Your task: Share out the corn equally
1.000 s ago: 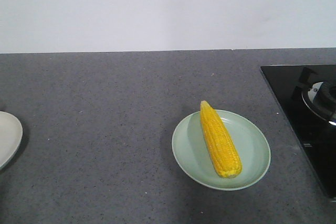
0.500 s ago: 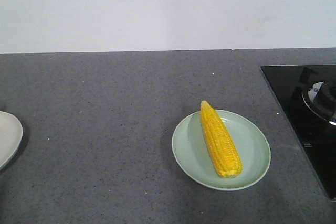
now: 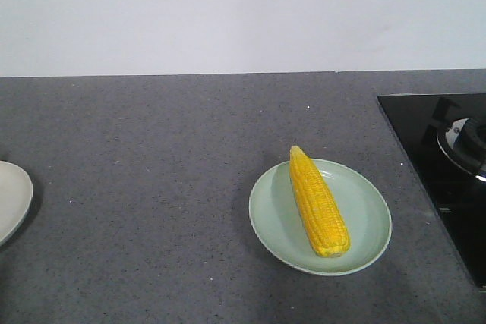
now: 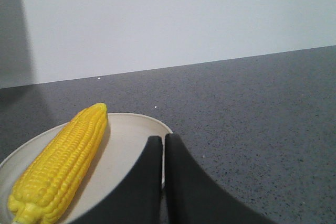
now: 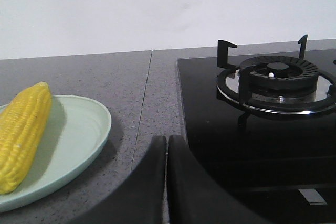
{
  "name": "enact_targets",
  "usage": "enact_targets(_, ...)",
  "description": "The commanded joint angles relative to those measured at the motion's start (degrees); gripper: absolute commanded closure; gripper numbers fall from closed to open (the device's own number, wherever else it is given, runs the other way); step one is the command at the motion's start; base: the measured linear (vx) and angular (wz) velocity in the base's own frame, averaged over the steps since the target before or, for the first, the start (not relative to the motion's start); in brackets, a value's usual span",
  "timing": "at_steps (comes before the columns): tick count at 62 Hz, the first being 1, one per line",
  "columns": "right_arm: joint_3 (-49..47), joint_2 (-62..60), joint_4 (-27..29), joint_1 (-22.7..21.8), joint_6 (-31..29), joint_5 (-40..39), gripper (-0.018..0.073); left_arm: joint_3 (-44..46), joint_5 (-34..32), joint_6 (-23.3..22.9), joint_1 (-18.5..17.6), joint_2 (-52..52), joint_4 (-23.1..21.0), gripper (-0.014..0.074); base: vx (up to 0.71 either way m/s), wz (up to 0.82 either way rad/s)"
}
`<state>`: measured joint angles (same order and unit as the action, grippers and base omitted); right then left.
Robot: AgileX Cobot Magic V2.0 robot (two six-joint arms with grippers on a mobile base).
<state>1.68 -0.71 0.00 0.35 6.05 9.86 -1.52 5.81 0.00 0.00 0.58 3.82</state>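
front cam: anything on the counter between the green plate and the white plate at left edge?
Nothing. In the front view the counter is bare between the green plate and the white plate.

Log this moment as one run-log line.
left gripper shut, empty | right gripper shut, empty | corn on green plate | corn on white plate

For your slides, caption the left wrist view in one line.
Shut left gripper beside a cob of corn on a white plate.

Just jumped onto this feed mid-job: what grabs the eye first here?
A bright yellow corn cob lying on a pale green plate on the grey counter, beside the black stove. A second cob rests on a white plate at the left; both grippers are shut and empty.
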Motion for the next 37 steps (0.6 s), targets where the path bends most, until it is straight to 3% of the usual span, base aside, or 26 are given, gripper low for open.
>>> enact_targets(1, 0.5, -0.3, 0.0, -0.4, -0.8, -5.3, 0.0564, -0.2, -4.6, -0.5, -0.2, 0.9, -0.2, 0.0603, 0.0, 0.0)
enact_targets(37, 0.5, -0.3, 0.0, -0.4, -0.8, -5.9, 0.0564, -0.2, -4.6, -0.5, -0.2, 0.9, -0.2, 0.0603, 0.0, 0.0)
